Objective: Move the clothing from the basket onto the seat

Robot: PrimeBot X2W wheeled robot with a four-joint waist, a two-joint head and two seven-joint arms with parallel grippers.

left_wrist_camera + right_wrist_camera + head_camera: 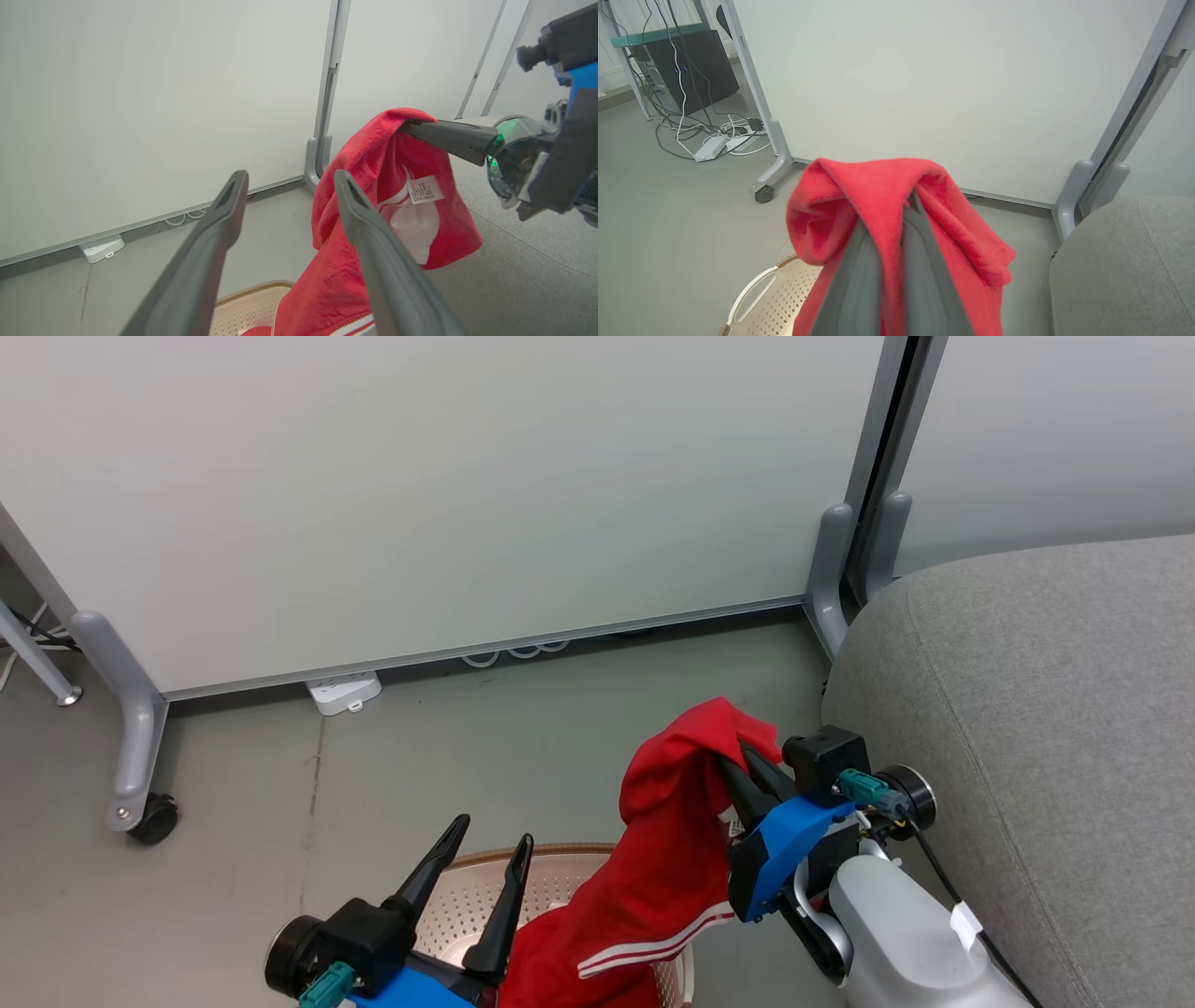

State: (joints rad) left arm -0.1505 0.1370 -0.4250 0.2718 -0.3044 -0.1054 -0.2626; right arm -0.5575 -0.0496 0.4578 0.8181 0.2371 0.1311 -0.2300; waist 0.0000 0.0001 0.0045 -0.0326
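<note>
You're mid-carry: your right claw point(738, 761) is clamped on the soft red garment with white-striped trim point(667, 859), which is lifted while its tail trails into the cream perforated plastic basket point(467, 896). Meanwhile your left claw point(493, 833) hangs apart, empty. Next — raise it clear, swing right over the big grey upholstered seat point(1046, 709), then release. The left wrist view adds a white sewn-in label point(423, 189); the red low in the basket may be a second piece.

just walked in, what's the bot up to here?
The right gripper has its jaws shut on a red garment with white stripes, held up above the basket, with the lower end hanging into it. The left gripper is over the basket, jaws open and holding nothing. The grey seat is just to the right; the garment has not reached it yet.
</note>
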